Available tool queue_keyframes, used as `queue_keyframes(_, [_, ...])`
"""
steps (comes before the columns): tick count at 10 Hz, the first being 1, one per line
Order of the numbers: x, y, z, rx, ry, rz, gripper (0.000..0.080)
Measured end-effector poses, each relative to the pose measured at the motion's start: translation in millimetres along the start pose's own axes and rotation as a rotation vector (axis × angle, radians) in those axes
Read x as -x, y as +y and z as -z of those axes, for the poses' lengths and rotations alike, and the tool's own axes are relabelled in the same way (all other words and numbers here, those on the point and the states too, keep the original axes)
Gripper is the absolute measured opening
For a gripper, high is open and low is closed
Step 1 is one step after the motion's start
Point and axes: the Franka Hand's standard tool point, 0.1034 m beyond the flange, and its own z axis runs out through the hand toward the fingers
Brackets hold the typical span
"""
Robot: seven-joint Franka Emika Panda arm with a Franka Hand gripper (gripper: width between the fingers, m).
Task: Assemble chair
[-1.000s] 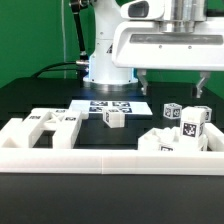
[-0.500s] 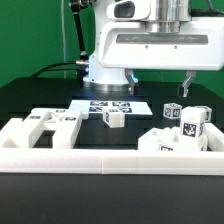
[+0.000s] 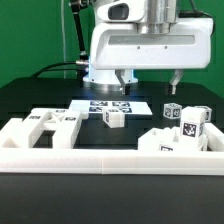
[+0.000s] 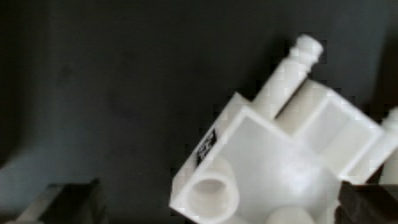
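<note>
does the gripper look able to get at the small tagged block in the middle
Probably yes: the gripper hangs open and empty above the table, and the small tagged block stands alone with nothing crowding it.

exterior view sits low and near at the front of the worktop (image 3: 40, 95), facing level toward the arm base (image 3: 98, 70). wrist view looks closely down on a chair piece (image 4: 267, 150); both share the worktop.

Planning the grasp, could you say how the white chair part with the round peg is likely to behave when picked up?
The pegged chair part looks stiff moulded plastic, unlikely to flex. Its smooth faces may slip. Its blocky, flat sides suggest sliding, not rolling.
</note>
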Motion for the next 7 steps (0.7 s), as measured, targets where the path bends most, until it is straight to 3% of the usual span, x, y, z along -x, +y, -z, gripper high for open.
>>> queue_keyframes(4, [5.6,3.6,-1.8,-0.001,-0.002,-0.001,0.0649])
queue_keyframes(7, [42.4,34.4,-21.7,0.012,-0.022,-0.013,0.0649])
